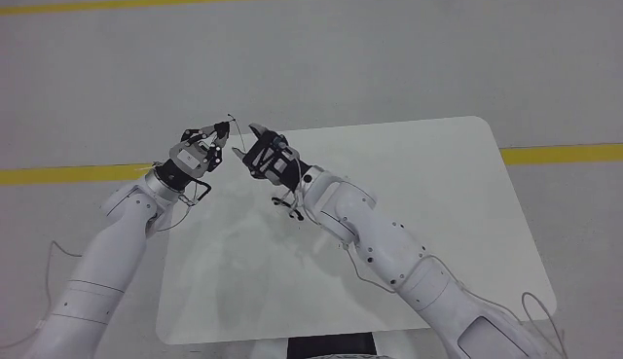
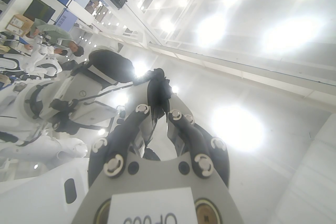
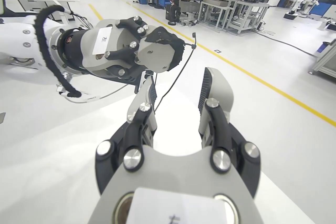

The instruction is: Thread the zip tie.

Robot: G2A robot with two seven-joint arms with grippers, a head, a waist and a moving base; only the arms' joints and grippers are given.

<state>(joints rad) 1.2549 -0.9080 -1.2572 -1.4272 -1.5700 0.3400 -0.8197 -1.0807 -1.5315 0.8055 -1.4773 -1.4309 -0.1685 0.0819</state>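
Observation:
A thin black zip tie (image 3: pixel 181 70) is pinched in my left gripper (image 3: pixel 176 51), which is shut on it with its black padded fingertips (image 2: pixel 158 89) pressed together. The tie's small head stands just past those fingertips, and its long tail curves down toward my right gripper (image 3: pixel 178 89). My right gripper is open, with the tail's end between its fingers (image 3: pixel 210 86); the tail ends close beside one of them, and I cannot tell whether they touch. In the top view my left gripper (image 1: pixel 216 137) and right gripper (image 1: pixel 246 142) face each other above the table's far left corner, with the zip tie (image 1: pixel 232 130) between them.
The white table (image 1: pixel 419 223) with rounded corners lies below both arms, its surface bare. A yellow floor line (image 1: pixel 560 153) runs behind it. A black cable (image 1: pixel 288 206) loops off the left wrist.

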